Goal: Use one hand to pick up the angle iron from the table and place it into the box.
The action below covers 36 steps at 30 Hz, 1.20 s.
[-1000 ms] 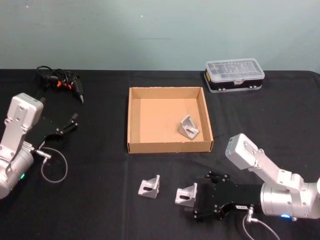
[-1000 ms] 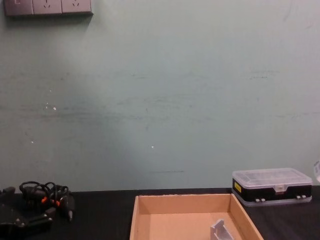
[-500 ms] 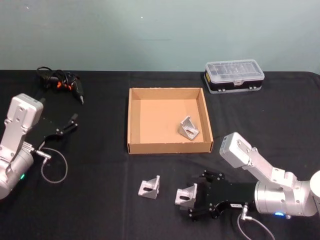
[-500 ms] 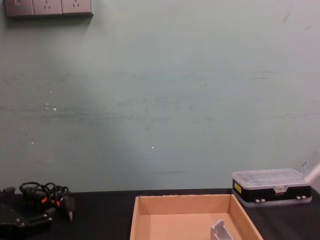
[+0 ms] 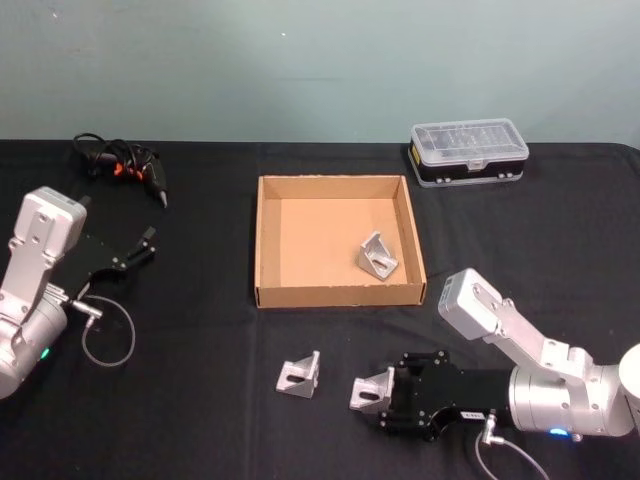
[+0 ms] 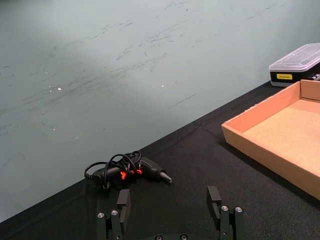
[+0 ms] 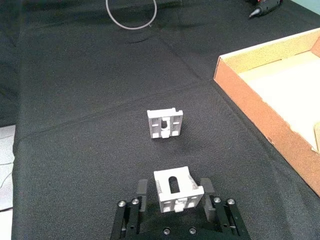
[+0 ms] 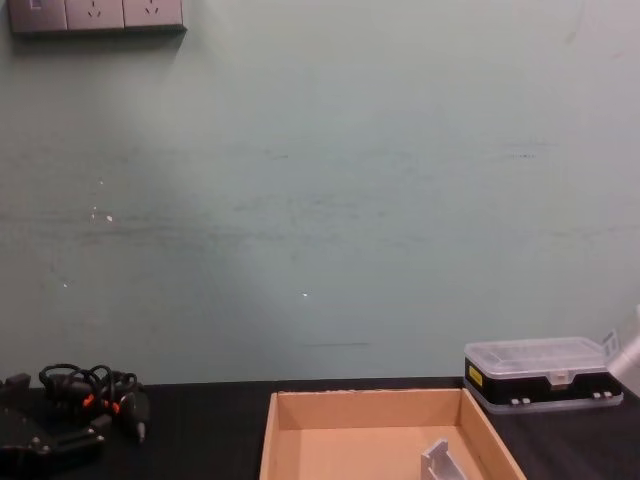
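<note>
The angle iron (image 5: 370, 391) lies on the black desk (image 5: 200, 420) right between the fingers of the right pincer (image 7: 174, 186). The pincer is spread and low over the desk, one finger (image 7: 141, 187) on each side of the bracket. A thin strip of desk shows at one side, while the other finger sits hard against the metal or nearly so. The slotted face of the angle iron points away from the pincer's palm.

Just past the fingertips, apart from them, a second angle iron (image 7: 165, 123) stands on the desk. Farther from the pincer, toward the wall, is the box (image 5: 268, 240). A third angle iron (image 5: 377, 255) rests inside it, near the wall on the pincer's side. Beyond the box and well away from the pincer is a clear-lidded case (image 5: 468, 152) with a yellow label.

Across the desk, well apart from all this, the left pincer (image 6: 169, 202) is parked just over the desk. Its fingers are spread with nothing between them. Ahead of it lies a tangle of black cable (image 6: 117, 170) with orange marks — a small black tool beside it.
</note>
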{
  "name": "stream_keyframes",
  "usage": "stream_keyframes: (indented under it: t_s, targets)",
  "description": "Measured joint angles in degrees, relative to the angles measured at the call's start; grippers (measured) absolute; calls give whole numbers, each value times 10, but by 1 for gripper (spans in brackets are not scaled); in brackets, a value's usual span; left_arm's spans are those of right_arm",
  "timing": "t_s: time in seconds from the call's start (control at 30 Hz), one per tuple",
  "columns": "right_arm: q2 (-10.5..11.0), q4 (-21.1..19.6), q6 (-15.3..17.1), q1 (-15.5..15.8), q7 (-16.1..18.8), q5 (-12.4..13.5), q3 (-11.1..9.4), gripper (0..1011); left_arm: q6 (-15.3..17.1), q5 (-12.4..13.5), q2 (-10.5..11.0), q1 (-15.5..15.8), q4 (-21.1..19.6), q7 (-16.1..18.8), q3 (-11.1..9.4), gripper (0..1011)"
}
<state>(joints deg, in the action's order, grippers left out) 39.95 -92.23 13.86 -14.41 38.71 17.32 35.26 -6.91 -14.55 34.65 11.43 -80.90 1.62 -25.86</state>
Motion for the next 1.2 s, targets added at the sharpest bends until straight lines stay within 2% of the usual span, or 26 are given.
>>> stream_keyframes:
  t_s: [0.13, 0.27, 0.5, 0.63, 0.9, 1.0, 1.17, 1.2]
  targets:
    - [1, -2, -1, 3, -2, 1, -1, 553, 0, 0, 0, 0, 0, 0, 0, 1000]
    - [2, -2, -2, 4, -3, 1, -2, 466, 0, 0, 0, 0, 0, 0, 0, 1000]
    - [4, -6, -3, 8, -7, 3, -5, 460, 0, 0, 0, 0, 0, 0, 0, 1000]
    - [8, -16, -3, 14, -13, 7, -13, 460, 0, 0, 0, 0, 0, 0, 0, 1000]
    - [14, -53, -4, 29, -52, 20, -52, 460, 0, 0, 0, 0, 0, 0, 0, 1000]
    - [6, -61, 1, 24, -70, 22, -67, 461, 0, 0, 0, 0, 0, 0, 0, 1000]
    - [-13, -54, 10, 2, -80, 19, -71, 460, 0, 0, 0, 0, 0, 0, 0, 1000]
    - [-24, -45, 15, -10, -82, 16, -69, 460, 0, 0, 0, 0, 0, 0, 0, 1000]
